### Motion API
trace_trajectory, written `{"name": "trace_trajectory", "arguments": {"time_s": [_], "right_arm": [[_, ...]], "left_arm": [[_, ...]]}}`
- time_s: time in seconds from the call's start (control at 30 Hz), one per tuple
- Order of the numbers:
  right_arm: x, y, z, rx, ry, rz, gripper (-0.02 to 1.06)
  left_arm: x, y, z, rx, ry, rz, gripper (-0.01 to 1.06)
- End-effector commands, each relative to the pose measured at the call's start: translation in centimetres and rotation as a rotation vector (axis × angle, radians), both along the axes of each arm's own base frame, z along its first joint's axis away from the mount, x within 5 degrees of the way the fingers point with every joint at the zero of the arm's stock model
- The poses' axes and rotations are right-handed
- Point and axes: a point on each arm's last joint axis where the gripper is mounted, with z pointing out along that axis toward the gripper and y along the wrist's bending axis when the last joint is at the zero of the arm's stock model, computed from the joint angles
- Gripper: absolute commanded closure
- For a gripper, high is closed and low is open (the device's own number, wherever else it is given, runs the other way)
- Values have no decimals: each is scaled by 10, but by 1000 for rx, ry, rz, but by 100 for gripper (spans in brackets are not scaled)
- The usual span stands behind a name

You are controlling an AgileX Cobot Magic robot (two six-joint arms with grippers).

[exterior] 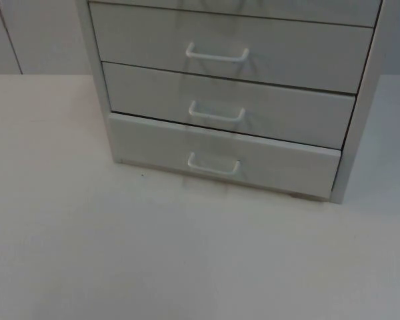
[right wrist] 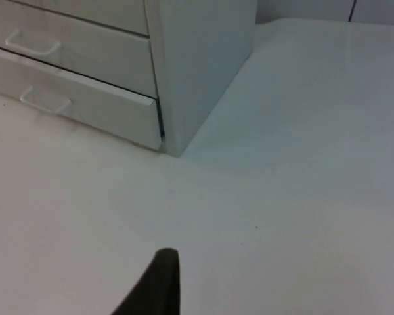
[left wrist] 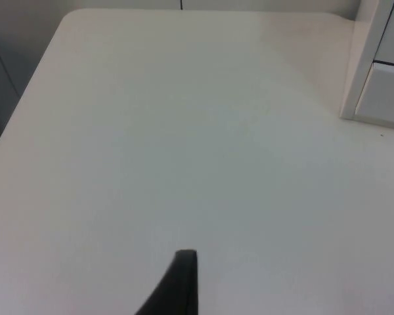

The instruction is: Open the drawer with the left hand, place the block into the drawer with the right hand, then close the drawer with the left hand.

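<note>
A white drawer cabinet (exterior: 227, 100) stands on the white table top (exterior: 120, 253). Its bottom drawer (exterior: 223, 157) sits slightly proud of the drawers above, a thin dark gap along its upper edge; its wire handle (exterior: 214, 165) is untouched. The left gripper (left wrist: 177, 289) hangs over bare table, well apart from the cabinet's left corner. The right gripper (right wrist: 154, 285) hangs over the table near the cabinet's right front corner. Whether either claw is open or closed cannot be told.
</note>
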Motion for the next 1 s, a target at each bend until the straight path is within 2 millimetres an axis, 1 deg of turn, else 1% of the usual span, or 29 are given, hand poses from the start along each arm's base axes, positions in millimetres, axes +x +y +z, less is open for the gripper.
{"name": "trace_trajectory", "arguments": {"time_s": [0.0,0.33,0.5,0.97], "right_arm": [[1,-2,-1,7,-11,-25,-1],[1,-2,-1,3,-12,-20,-1],[1,-1,0,5,-14,-17,-1],[2,-1,-1,-1,-11,-14,-1]], "left_arm": [[1,-1,0,-6,-10,-5,0],[1,-2,0,13,-9,-23,0],[1,-1,0,63,-8,-38,0],[1,0,0,62,-8,-36,0]]}}
